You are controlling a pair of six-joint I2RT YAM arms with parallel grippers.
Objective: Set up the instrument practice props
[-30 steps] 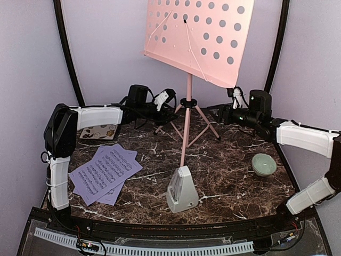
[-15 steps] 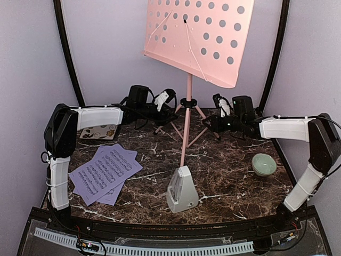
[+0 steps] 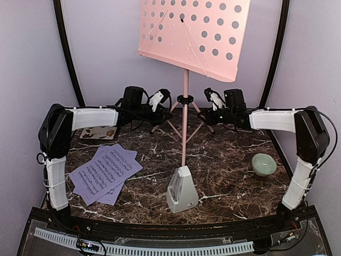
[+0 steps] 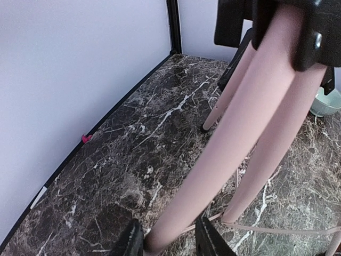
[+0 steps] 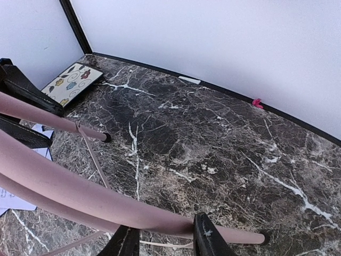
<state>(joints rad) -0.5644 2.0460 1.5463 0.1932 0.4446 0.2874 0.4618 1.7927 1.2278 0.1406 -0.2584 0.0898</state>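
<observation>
The pink tripod music stand [image 3: 185, 120] stands at the back middle, its perforated desk [image 3: 189, 34] high up. My left gripper [image 3: 159, 101] is shut on its left leg [image 4: 229, 160], which runs between the jaws in the left wrist view, where the gripper [image 4: 170, 242] sits at the bottom edge. My right gripper [image 3: 211, 106] is shut on the right leg [image 5: 106, 205], with the gripper [image 5: 168, 237] low in the right wrist view. Lavender sheet-music pages [image 3: 105, 173] lie at the front left. The grey-white metronome [image 3: 181, 191] stands at the front middle.
A pale green bowl [image 3: 264, 164] sits at the right and also shows in the left wrist view [image 4: 326, 101]. A floral coaster [image 3: 98, 132] lies at the back left, also in the right wrist view [image 5: 74, 82]. Purple walls close in the back and sides.
My right arm has swung left from the back right to the stand's right leg and closed on it. The stand and its desk have shifted slightly left, and the left gripper with them.
</observation>
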